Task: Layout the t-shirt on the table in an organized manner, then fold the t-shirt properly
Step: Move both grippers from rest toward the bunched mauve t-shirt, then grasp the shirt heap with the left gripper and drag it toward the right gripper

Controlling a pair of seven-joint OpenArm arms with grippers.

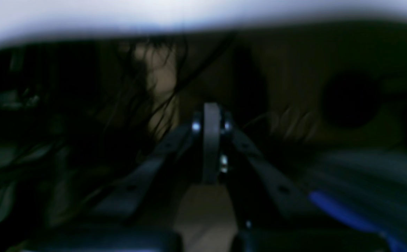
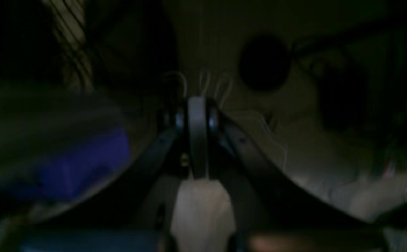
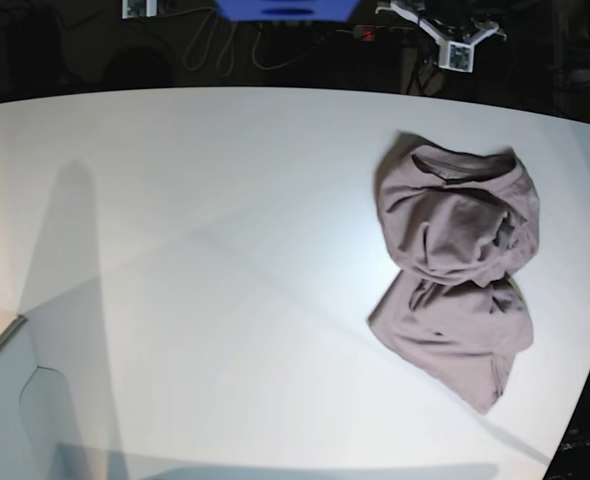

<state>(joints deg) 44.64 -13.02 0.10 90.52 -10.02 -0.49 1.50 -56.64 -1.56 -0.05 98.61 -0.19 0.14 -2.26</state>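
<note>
The t-shirt (image 3: 460, 265) lies crumpled in a mauve-grey heap on the right part of the white table (image 3: 195, 250), bunched and folded over itself. Both arms show in part at the top edge of the base view. In the left wrist view my left gripper (image 1: 211, 119) has its fingers pressed together with nothing between them, in front of a dark, blurred background. My right gripper (image 2: 197, 106) looks the same in the right wrist view, shut and empty in dim surroundings. The shirt appears in neither wrist view.
Beyond the table's far edge sit a blue object (image 3: 285, 8), loose cables (image 3: 215, 45) and my left gripper's white bracket (image 3: 445, 35). The table's edge curves in at the front right. A pale band (image 1: 119, 14) crosses the top of the left wrist view.
</note>
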